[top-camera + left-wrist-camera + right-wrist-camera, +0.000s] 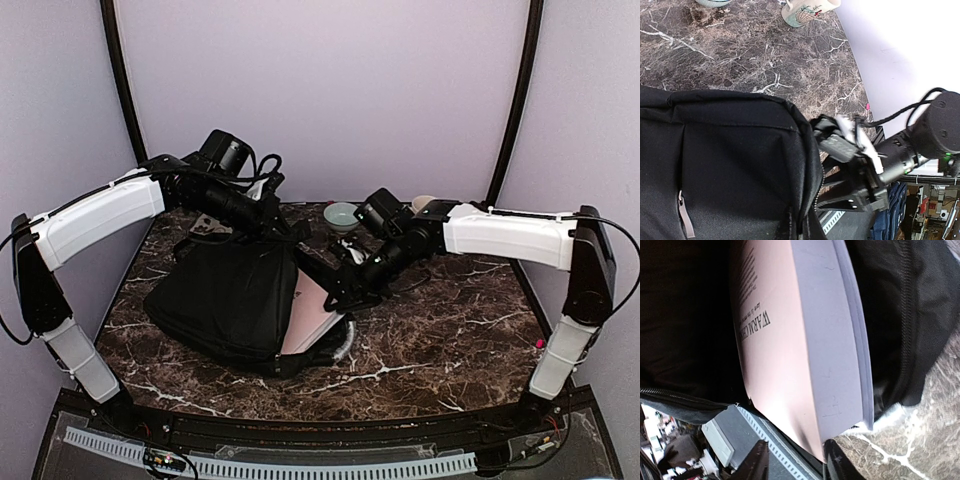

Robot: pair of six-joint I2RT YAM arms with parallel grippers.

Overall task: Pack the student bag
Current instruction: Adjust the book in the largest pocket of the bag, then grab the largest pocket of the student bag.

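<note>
The student bag (225, 295) lies on the marble table, black and open along its right side. My left gripper (278, 232) is shut on the bag's upper edge by the zipper (821, 192) and holds the flap up. A pink book (308, 318) with pale page edges (827, 340) stands partly inside the opening, its lower end sticking out. My right gripper (342, 293) is at that end. In the right wrist view its fingers (757, 462) stand apart, and the book's corner (822, 452) sits beside one of them, not clamped.
A teal bowl (341, 214) and a pale mug (807, 10) stand at the back of the table, behind the right arm. The bag's grey-white handle (346, 340) curves out near the book. Purple walls close the back and sides.
</note>
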